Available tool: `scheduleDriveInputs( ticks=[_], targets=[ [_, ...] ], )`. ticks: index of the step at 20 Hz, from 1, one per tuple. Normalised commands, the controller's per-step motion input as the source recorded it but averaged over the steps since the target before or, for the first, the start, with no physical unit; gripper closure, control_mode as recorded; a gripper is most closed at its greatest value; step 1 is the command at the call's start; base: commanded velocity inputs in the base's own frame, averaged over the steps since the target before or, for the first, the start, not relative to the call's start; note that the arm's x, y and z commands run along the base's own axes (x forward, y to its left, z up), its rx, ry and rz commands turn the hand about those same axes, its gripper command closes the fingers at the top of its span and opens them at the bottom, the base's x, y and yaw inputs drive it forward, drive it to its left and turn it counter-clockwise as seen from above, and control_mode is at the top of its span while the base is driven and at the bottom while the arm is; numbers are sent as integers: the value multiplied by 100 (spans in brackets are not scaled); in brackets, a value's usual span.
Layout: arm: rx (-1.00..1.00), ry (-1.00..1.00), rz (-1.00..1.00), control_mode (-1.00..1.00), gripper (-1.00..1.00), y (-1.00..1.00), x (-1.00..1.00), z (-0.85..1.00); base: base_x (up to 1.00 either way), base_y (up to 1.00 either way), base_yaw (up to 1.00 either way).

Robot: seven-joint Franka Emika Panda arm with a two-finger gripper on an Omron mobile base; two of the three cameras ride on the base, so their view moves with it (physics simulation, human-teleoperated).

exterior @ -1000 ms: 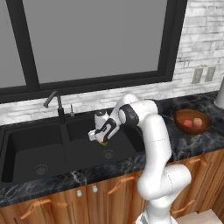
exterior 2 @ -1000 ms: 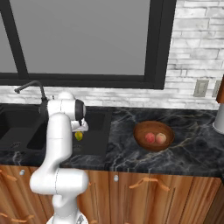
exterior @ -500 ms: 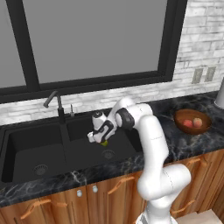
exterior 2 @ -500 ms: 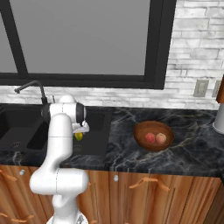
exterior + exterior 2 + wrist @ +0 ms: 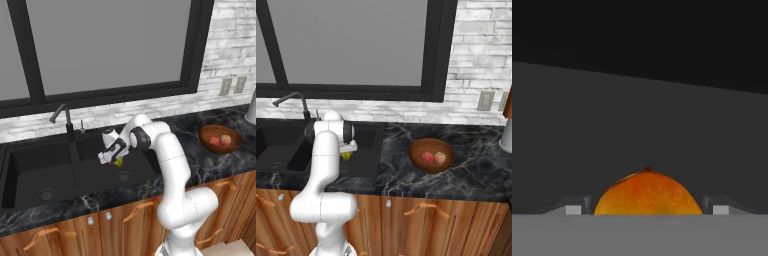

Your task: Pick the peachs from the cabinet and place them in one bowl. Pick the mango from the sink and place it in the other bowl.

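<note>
From the left: the faucet (image 5: 61, 116), then the sink (image 5: 40, 170), and over its right basin the gripper (image 5: 114, 160) has come lower since a moment ago, jaws drawing in beside the mango (image 5: 119, 161). Whether they grip yet, I cannot tell. Further right, two peaches (image 5: 220, 141) sit in the wooden bowl (image 5: 219, 131), so the mango looks the last fruit.

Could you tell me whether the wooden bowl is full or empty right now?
Not empty: the wooden bowl on the counter holds both peaches, side by side.
</note>
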Motion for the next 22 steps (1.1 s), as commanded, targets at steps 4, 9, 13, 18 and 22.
scheduleDriveInputs(
  ticks=[4,9,13,18,22],
  targets=[
    [-2,12,0,-100,100,1,8,-30,0,0,0],
    [-2,4,0,-100,100,-5,-1,-16,0,0,0],
    [0,-1,0,-100,100,-10,-23,14,0,0,0],
    [1,0,0,-100,100,-12,-36,25,0,0,0],
    [4,-5,4,-100,100,-11,-39,31,0,0,0]
  ],
)
